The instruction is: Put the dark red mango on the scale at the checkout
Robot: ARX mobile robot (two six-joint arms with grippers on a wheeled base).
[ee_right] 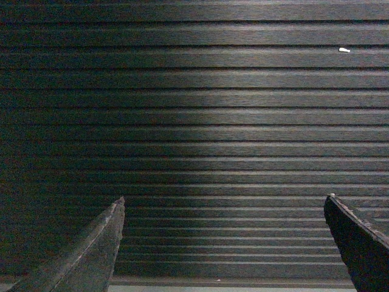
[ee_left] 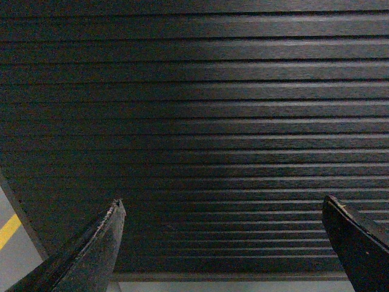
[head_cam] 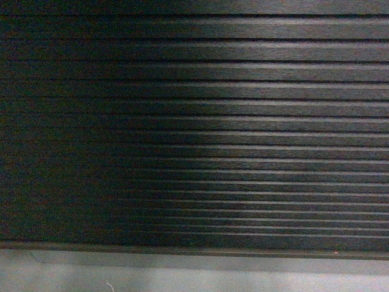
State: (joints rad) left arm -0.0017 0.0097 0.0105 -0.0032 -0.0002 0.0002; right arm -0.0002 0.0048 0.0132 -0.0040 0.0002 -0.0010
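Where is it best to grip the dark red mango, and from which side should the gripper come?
That cannot be judged here: no mango shows in any view. All three show only the checkout's ribbed front panel. The left gripper and right gripper are open, holding nothing.

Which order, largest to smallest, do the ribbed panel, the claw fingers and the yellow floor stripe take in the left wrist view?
1. Ribbed panel
2. Claw fingers, enlarged by nearness to the camera
3. Yellow floor stripe, smallest
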